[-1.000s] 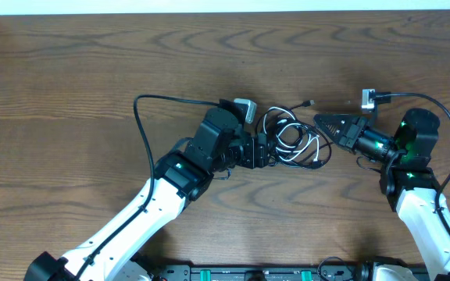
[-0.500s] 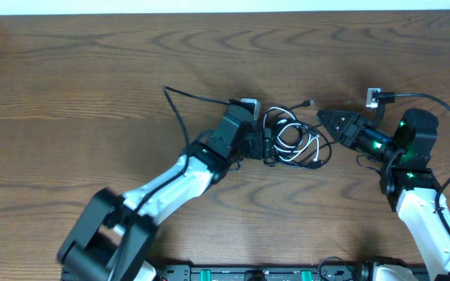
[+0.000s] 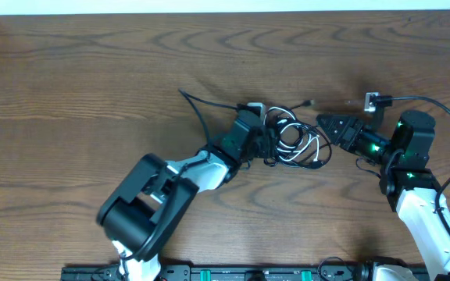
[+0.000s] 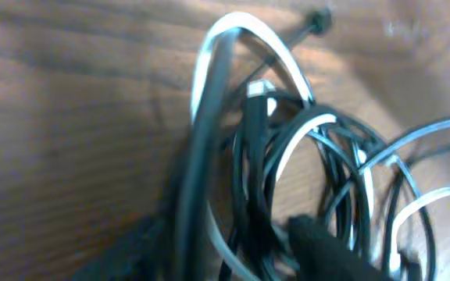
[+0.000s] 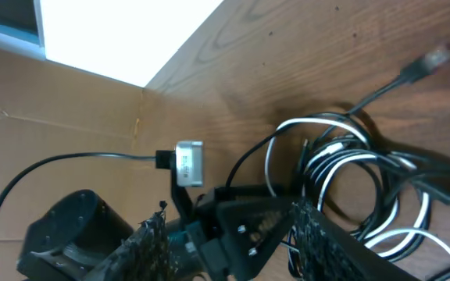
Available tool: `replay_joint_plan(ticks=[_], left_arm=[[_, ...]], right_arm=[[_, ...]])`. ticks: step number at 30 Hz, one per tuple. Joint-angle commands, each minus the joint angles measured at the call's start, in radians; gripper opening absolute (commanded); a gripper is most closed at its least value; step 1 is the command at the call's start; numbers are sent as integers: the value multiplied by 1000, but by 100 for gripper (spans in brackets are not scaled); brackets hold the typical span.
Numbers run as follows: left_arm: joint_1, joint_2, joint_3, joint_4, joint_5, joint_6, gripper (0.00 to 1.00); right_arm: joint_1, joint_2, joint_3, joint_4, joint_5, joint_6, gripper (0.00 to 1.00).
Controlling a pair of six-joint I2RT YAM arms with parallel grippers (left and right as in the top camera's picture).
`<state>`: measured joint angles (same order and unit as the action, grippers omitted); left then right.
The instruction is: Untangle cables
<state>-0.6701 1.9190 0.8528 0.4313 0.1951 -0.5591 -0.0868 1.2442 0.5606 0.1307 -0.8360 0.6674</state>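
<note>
Cables (image 3: 294, 143) lie bundled between left tool (image 3: 269, 145) and right tool (image 3: 323, 122).

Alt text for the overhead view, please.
A tangle of thin black and white cables lies at the centre of a wooden table. The left gripper reaches into its left side; the right gripper points at it from the right.
</note>
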Motion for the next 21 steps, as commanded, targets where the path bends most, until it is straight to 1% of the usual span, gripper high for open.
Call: replay_joint_plan(ticks=[1, 2, 3, 4, 5, 11, 16, 21], left_arm=[[-29, 50, 6, 7, -72, -53, 45], [-35, 62, 6, 6, -92, -63, 37], [-41, 75, 6, 4, -103, -71, 25], [-43, 82, 6, 0, -102, -71, 9], [-43, 84, 6, -10, -102, -71, 8], [-30, 37, 6, -95, -101, -69, 7], [-27, -47, 6, -145, -99, -40, 7], [-27, -102, 6, -187, -98, -24, 8]], right_arm=[[-3, -10, 10, -20, 8, -36, 51], [-3, -10, 10, -26, 9, -41, 51], [-3, -10, 10, -39, 13, -42, 51], [-3, -10, 10, -50, 18, -44, 51], [-3, -10, 10, -61, 20, -47, 50], [-3, -10, 10, -135, 23, -90, 46], [-3, -9, 10, -238, 113, -100, 46], [2, -9, 10, -270, 97, -96, 46]])
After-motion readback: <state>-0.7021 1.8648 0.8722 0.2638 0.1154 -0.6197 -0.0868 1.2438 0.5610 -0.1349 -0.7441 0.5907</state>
